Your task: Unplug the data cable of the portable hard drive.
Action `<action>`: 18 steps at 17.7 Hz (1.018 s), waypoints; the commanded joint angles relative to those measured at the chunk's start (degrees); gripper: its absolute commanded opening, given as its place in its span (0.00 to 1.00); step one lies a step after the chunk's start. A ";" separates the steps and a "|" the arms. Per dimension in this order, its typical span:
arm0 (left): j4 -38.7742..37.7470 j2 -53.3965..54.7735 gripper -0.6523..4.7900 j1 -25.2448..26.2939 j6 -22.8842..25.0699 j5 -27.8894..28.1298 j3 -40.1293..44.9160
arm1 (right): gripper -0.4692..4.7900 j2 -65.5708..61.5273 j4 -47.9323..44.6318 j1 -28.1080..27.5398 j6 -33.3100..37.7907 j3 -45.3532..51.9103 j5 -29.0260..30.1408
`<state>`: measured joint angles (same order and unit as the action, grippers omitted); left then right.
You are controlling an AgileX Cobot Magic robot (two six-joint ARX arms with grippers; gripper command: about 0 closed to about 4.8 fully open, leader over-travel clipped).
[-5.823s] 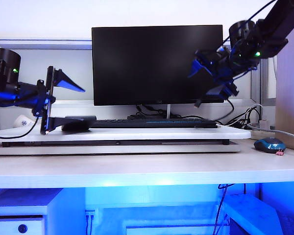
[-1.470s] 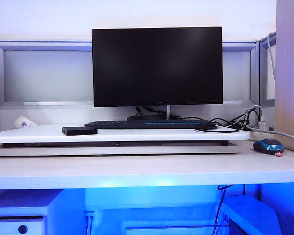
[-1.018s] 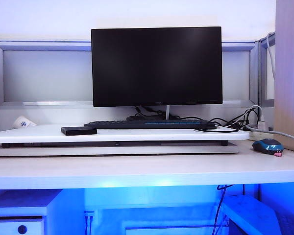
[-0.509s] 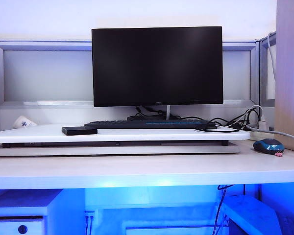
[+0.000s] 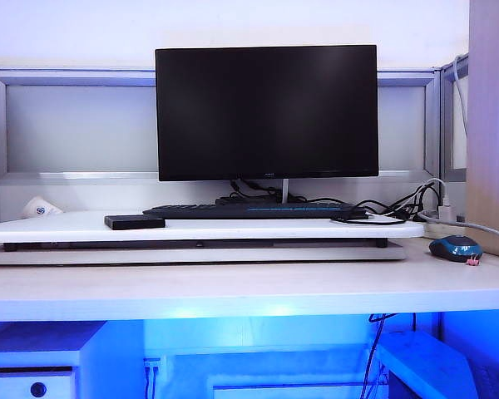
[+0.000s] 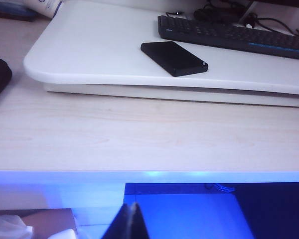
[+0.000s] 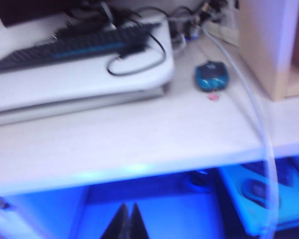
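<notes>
Data cable [image 7: 139, 59] unplugged from portable hard drive [image 6: 174, 58] (well apart); left gripper [image 6: 129, 221], right gripper [image 7: 126, 221] closed, empty, in front of desk edge.

Both arms out of the exterior view; right wrist picture blurred, data cable [image 7: 139, 57] plug indistinct.

The portable hard drive [image 6: 174, 58] is seen lying flat on a white raised platform [image 6: 89, 50], set at an angle, with no cord attached to it. Just beyond it, a black keyboard [image 6: 234, 36] is laid along the platform, apart from the drive. The platform is carried on a pale wood-grain surface [image 6: 139, 139]. The left hand [image 6: 130, 221] is held out in front of the surface's front edge, its two dark fingertips pressed together and empty.
</notes>
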<state>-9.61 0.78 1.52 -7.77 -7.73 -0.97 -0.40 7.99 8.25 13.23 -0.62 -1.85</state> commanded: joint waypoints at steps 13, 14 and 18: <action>-0.31 0.07 0.11 -0.04 9.70 -0.44 0.50 | 0.08 -0.33 2.51 -13.57 -6.32 0.17 0.55; -0.31 0.07 0.11 -0.04 9.64 -0.46 0.50 | 0.08 -0.33 2.51 -13.57 -6.12 0.17 0.81; -0.22 0.07 0.11 -0.04 6.69 -0.42 0.48 | 0.08 -0.31 2.47 -13.59 -5.92 0.15 3.28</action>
<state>-9.39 0.80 1.50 -1.02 -7.92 -0.93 -0.71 10.22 -5.37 7.05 -0.54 1.34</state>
